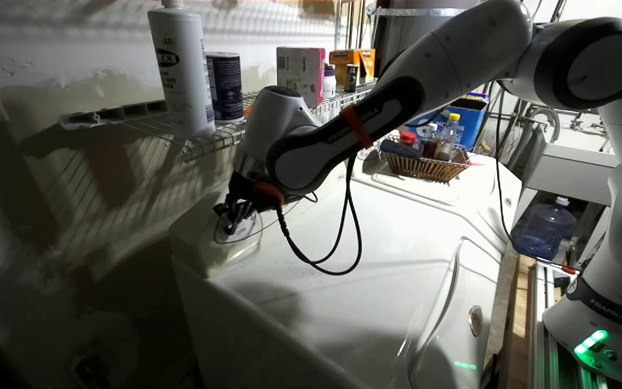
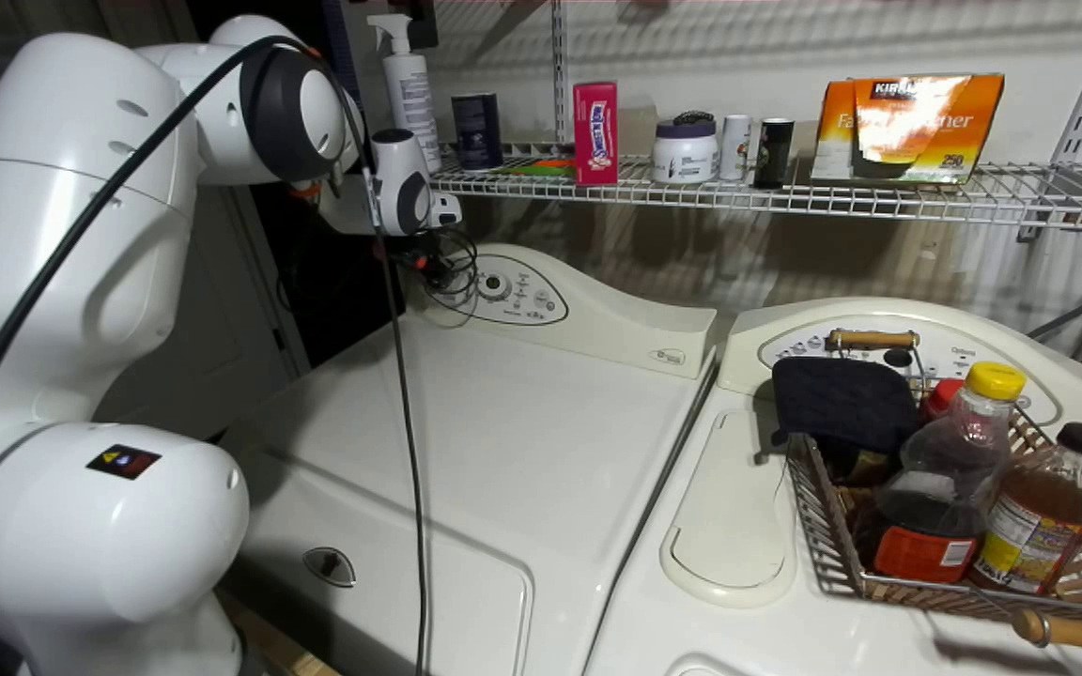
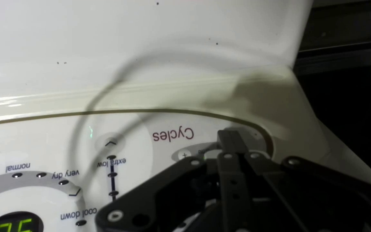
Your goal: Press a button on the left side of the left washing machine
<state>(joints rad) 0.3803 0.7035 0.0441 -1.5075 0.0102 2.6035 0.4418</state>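
The left dryer is glossy white and shows in both exterior views [image 1: 343, 232] [image 2: 522, 413]. Its oval control panel [image 2: 541, 296] fills the lower part of the wrist view [image 3: 127, 129], where the lettering stands upside down. My gripper [image 3: 232, 141] is shut with nothing between its fingertips. The tips are over the narrow end of the panel, near the word "Cycles", and their shadow falls close by. I cannot tell whether they touch it. A round plus button [image 3: 184, 155] shows beside the fingers; they hide other markings. The gripper also shows in both exterior views [image 1: 230, 229] [image 2: 452, 282].
A wire shelf [image 2: 654, 192] with bottles and boxes runs along the wall above the panel. The second white appliance [image 2: 635, 573] stands beside the machine, with a basket [image 2: 827, 526] of bottles on it. A black cable [image 1: 354, 227] hangs from the arm over the machine.
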